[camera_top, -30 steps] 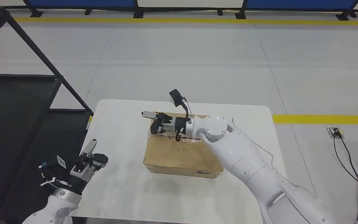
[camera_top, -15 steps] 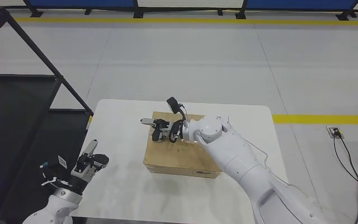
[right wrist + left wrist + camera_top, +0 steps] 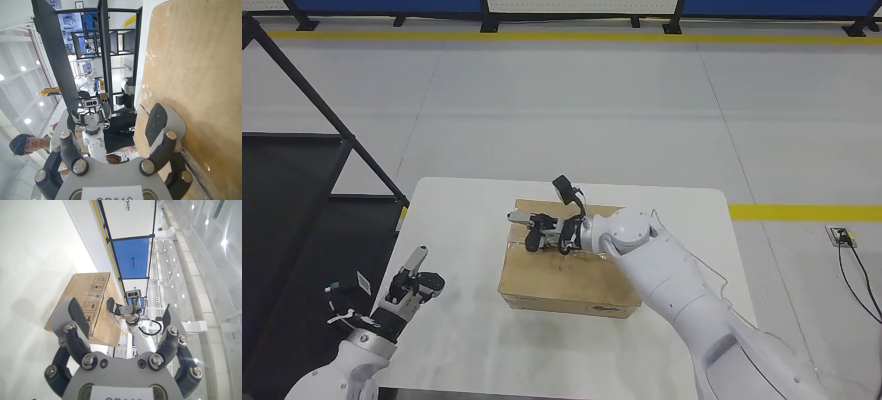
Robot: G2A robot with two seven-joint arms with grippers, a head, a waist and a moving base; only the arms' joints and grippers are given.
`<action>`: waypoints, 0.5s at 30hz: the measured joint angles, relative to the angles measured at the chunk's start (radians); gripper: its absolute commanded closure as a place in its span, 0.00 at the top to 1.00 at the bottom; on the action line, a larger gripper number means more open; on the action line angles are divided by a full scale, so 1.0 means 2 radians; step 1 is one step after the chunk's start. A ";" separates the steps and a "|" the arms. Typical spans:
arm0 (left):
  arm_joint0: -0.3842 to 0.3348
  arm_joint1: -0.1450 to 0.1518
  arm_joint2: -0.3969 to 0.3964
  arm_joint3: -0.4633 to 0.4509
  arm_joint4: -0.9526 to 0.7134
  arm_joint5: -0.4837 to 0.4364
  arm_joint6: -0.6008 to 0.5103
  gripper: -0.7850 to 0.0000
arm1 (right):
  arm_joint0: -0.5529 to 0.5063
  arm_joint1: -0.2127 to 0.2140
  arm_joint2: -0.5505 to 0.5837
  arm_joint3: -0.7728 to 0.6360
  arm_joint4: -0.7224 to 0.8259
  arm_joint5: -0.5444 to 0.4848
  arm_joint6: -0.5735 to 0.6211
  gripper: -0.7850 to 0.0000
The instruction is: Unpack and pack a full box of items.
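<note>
A closed, taped cardboard box (image 3: 564, 275) stands in the middle of the white table (image 3: 457, 225). My right gripper (image 3: 526, 228) hovers open at the box's far left top edge. In the right wrist view one of its pads (image 3: 156, 124) lies against the box top (image 3: 192, 72) by the tape seam, and the other finger hangs past the edge; the gripper (image 3: 113, 123) holds nothing. My left gripper (image 3: 416, 283) is low by the table's front left corner, open and empty. In the left wrist view that gripper (image 3: 122, 315) points at the box (image 3: 85, 302).
A black metal frame (image 3: 302, 110) rises just left of the table. Bare tabletop lies between the left gripper and the box. A yellow floor line (image 3: 807, 212) runs off to the right, beyond the table.
The right gripper slid left along the box's top edge, then came back to the right. The left gripper shifted a little toward the box.
</note>
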 measured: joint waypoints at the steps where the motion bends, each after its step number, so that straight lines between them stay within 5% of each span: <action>1: -0.001 0.000 0.001 0.001 0.001 0.001 0.000 1.00 | 0.000 0.002 0.002 0.001 -0.002 0.000 0.003 1.00; 15: -0.025 0.004 0.028 0.011 0.012 0.010 -0.007 1.00 | -0.012 0.044 0.037 -0.030 -0.054 0.007 0.047 1.00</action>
